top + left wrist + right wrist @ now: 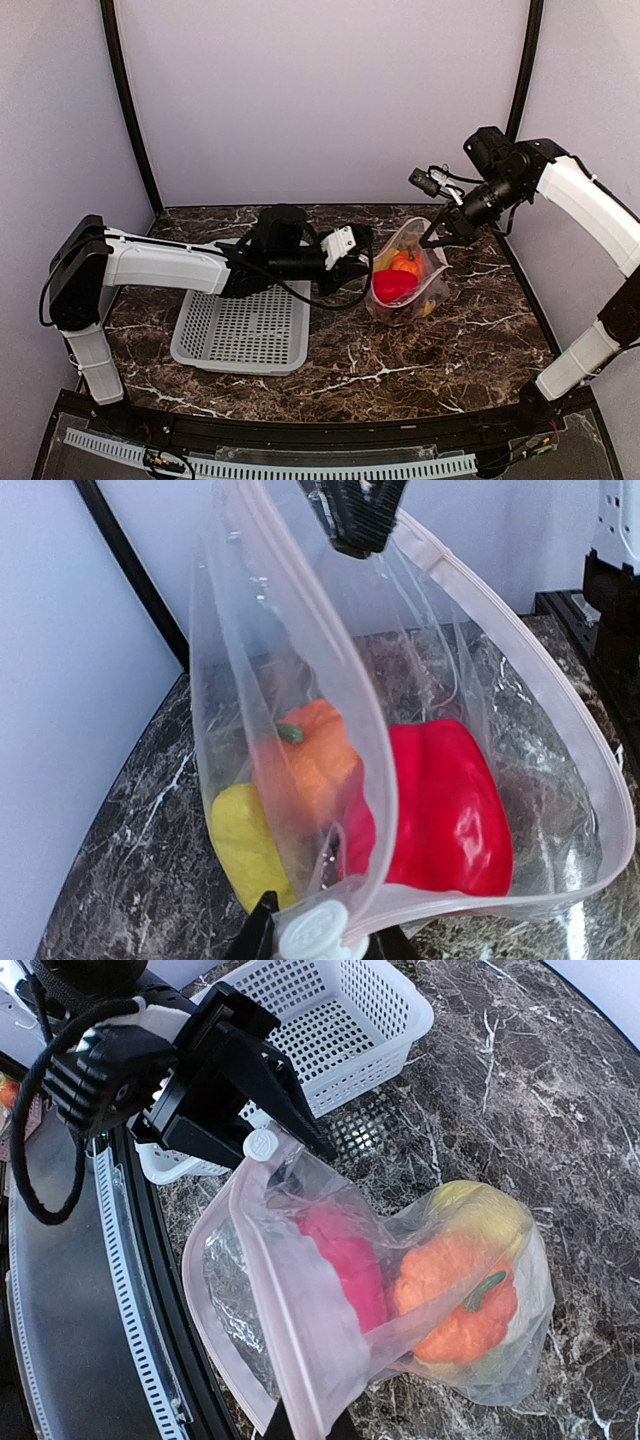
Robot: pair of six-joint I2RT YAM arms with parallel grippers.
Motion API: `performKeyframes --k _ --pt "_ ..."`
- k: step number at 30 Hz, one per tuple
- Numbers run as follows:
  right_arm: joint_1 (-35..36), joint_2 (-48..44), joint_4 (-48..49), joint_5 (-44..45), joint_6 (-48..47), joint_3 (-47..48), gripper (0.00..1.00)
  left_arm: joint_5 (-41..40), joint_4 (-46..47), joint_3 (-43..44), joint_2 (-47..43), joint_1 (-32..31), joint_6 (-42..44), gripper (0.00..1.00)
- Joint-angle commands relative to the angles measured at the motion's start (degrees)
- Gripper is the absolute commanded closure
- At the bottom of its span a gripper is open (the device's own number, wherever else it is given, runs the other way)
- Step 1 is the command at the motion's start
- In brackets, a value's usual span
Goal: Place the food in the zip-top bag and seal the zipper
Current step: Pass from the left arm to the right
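The zip-top bag (412, 292) hangs open between both grippers above the table. Inside are the red pepper (393, 286), the orange fruit (406, 262) and a yellow piece (245, 845). My left gripper (362, 265) is closing on the bag's left end, at the white slider (315, 930) of the pinkish zipper (520, 640). My right gripper (437, 238) is shut on the opposite end of the zipper edge (300, 1360). In the right wrist view the pepper (345, 1260), orange fruit (455, 1300) and yellow piece (480, 1215) show through the plastic. Cauliflower, grapes and the green piece are out of view.
The white perforated basket (245, 330) sits left of the bag under the left arm and shows no food; it also appears in the right wrist view (330, 1020). Dark marble table (450, 350). Black frame posts stand at the back corners.
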Motion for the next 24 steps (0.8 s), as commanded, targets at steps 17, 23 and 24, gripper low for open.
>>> performKeyframes --k 17,23,24 --pt "0.5 -0.5 -2.9 4.5 -0.8 13.4 0.69 -5.8 -8.8 4.0 -9.5 0.0 -12.5 0.99" --pt "1.4 -1.7 -3.4 -5.0 -2.4 18.8 0.70 -8.8 -18.3 12.5 -8.6 -0.7 -27.7 0.99" --pt "1.7 -1.8 -3.5 -6.8 -2.6 18.7 0.70 -9.3 -20.8 14.9 -7.8 -1.0 -28.3 0.99"
